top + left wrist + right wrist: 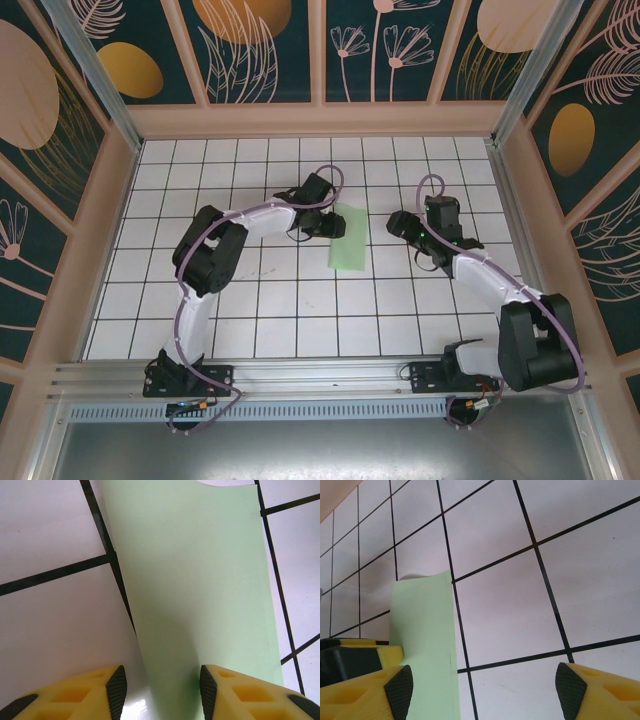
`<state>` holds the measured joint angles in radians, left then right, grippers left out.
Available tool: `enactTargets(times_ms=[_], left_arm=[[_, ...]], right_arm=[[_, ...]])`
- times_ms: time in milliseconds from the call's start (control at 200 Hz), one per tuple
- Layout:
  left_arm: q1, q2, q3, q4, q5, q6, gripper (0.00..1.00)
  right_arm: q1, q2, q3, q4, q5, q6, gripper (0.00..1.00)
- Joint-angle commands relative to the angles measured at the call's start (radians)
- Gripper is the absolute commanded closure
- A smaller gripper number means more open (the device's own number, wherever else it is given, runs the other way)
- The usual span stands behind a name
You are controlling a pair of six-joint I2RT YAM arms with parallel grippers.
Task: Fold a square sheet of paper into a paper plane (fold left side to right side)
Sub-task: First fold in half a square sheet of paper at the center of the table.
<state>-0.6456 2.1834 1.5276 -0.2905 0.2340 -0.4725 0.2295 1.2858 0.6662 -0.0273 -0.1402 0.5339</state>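
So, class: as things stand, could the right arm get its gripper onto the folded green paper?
Probably yes. The right gripper hangs open just right of the folded green paper, with bare tiles between them. The left gripper sits at the paper's left edge, so its right edge looks free.

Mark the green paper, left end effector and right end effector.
green paper (200,580), left wrist view, middle of its flat top face.
left end effector (162,687), left wrist view, midway between its fingertips.
right end effector (484,687), right wrist view, midway between its fingertips.
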Motion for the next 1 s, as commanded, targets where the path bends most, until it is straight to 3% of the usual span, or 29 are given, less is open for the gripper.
enactTargets(times_ms=[0, 991], left_arm=[[-0.018, 0.077, 0.015, -0.033, -0.022, 0.017, 0.51], [-0.042, 0.16, 0.141, -0.12, -0.068, 0.036, 0.48]], right_arm=[[-0.005, -0.023, -0.016, 0.033, -0.03, 0.018, 0.22], [-0.005, -0.032, -0.029, 0.031, -0.048, 0.012, 0.2]])
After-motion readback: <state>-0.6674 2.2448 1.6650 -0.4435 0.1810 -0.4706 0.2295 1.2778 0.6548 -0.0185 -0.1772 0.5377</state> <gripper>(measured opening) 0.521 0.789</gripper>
